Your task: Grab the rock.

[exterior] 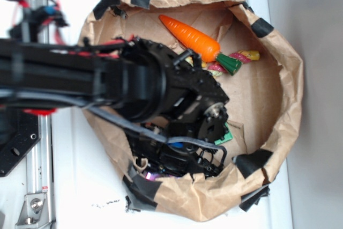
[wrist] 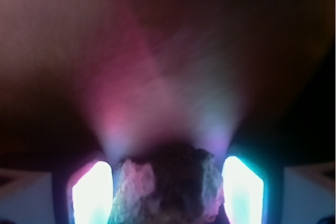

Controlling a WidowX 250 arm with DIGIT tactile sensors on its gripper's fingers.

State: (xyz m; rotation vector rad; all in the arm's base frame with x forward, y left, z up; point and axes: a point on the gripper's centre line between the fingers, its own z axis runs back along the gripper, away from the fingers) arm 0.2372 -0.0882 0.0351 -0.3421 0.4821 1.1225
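On the white worktop (exterior: pixel 80 186), a big brown paper bag (exterior: pixel 278 68) with rolled rim patched by black tape. Inside, at the far side: a toy carrot (exterior: pixel 195 38) with green top, just beside it a twisted coloured rope piece (exterior: pixel 244 56). Near side of the bag mostly hidden by the black arm. Down there, the tool (wrist: pixel 168 192), glowing fingers (wrist: pixel 92 192) set on both sides of the rock (wrist: pixel 168 187); touching or clamped, cannot tell. Rock probably hard, rough, rather heavy, not fragile; irregular faces, so best to squeeze across the widest flat sides, low on the body.
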